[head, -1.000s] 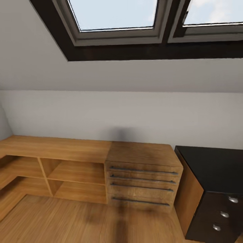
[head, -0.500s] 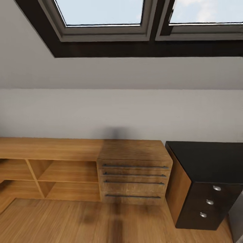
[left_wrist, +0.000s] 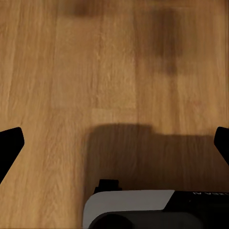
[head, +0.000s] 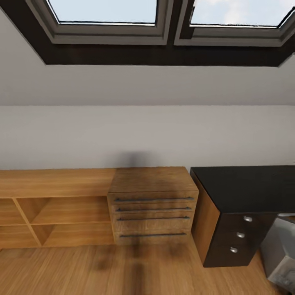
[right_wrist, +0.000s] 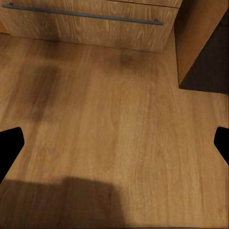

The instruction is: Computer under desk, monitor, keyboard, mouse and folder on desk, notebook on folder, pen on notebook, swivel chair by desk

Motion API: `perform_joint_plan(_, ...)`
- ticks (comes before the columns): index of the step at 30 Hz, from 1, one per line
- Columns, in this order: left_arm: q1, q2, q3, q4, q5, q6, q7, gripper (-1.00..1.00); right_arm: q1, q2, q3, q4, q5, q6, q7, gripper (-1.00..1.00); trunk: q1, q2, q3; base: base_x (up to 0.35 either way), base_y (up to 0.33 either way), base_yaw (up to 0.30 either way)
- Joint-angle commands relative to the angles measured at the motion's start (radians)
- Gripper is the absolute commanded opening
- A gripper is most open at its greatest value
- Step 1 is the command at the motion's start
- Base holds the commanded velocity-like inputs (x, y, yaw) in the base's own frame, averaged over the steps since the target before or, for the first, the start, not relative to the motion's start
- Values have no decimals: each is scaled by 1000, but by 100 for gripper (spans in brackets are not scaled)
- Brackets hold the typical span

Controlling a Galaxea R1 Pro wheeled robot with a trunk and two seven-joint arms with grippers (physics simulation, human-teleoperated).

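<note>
The desk (head: 250,186) stands at the right of the head view, with a glossy black top bare in the part I see and a black three-knob drawer unit (head: 239,235) beneath it. Beside that unit, under the desk, a light grey box that looks like the computer (head: 278,248) is cut off by the picture's edge. My left gripper (left_wrist: 114,148) hangs open over bare wooden floor, its black fingertips (left_wrist: 9,145) far apart. My right gripper (right_wrist: 114,148) is open too, above the floor near the desk's wooden side panel (right_wrist: 198,38).
A wooden chest of drawers (head: 152,205) stands against the wall just left of the desk, and its lowest drawer (right_wrist: 86,21) appears in the right wrist view. Low wooden shelving (head: 49,209) continues leftward. Skylights (head: 106,12) sit in the sloped ceiling. Wooden floor (head: 123,270) lies ahead.
The head view has swung to the right: shelving and chest slid leftward in the picture, more of the desk shows, and the grey box has come into view.
</note>
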Motion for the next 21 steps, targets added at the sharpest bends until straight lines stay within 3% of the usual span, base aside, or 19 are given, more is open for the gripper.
perform_joint_plan(1,0,0,-1,0,5,-3,0,100,-1,0,0,1,3,-3,0,100,0,-1,-2,0,0,-218)
perform_joint_plan(6,0,0,-1,0,5,-3,0,100,-1,-1,-2,0,3,-3,0,100,0,-1,-6,-27,56,-242)
perform_joint_plan(16,0,0,-1,0,5,-3,0,100,-1,-8,-2,0,3,-3,0,100,0,-1,-7,-181,240,-286)
perform_joint_plan(21,0,0,-2,0,5,-3,0,100,-1,-8,-2,-1,3,-4,0,100,0,-1,-7,-68,106,-299)
